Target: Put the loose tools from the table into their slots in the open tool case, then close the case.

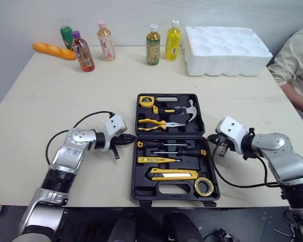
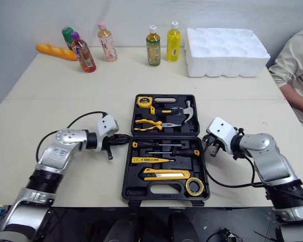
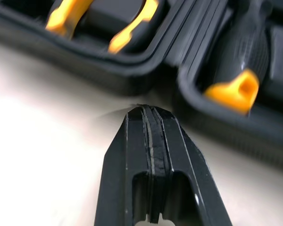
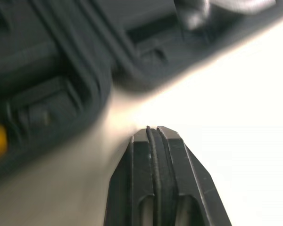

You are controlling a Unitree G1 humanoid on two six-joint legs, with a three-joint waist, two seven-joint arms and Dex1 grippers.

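**Near edge.** The tool case (image 1: 134, 174) lies open and flat, mid-desk, with its near half close to the near edge of the desk (image 1: 65, 101).
- The tape roll (image 1: 204, 186) sits in the near right corner of that half.
- The utility knife (image 1: 172, 175) is just beside the roll, and the yellow tester (image 1: 156, 160) is one slot farther.
- Two black-handled screwdrivers (image 1: 164, 145) lie by the hinge.
- All of these look seated.

**Hinge line.**
- The left pincer (image 1: 129, 139) is closed and grips nothing. Its tips are low over the desk, just beside the case's left wall.
- The right pincer (image 1: 212, 137) is also closed and empty, just off the right wall.
- Both wrist views show the fingers pressed together.

**Far half.** The pliers (image 1: 155, 124), hammer (image 1: 186, 112) and tape measure (image 1: 146, 100) each sit in their recess.

**Far edge.**
- Five bottles (image 1: 153, 45) stand in a row.
- A bread loaf (image 1: 54, 51) lies toward the far left corner, and a white foam tray (image 1: 227, 50) toward the far right.
- A person's sleeve (image 1: 293, 60) is at the right edge.
- None of these are tools.

**Judgement.** You have no loose tool left on the desk, so loading reads as done and closing is the step in hand.
- To close the case, get a tip under the outer rim of one half and swing that half over the hinge.
- Brace the other half so the case does not slide.
- Closed tips should serve as a wedge.
- Lift slowly, because the tools in the raised half may tip out before it shuts.
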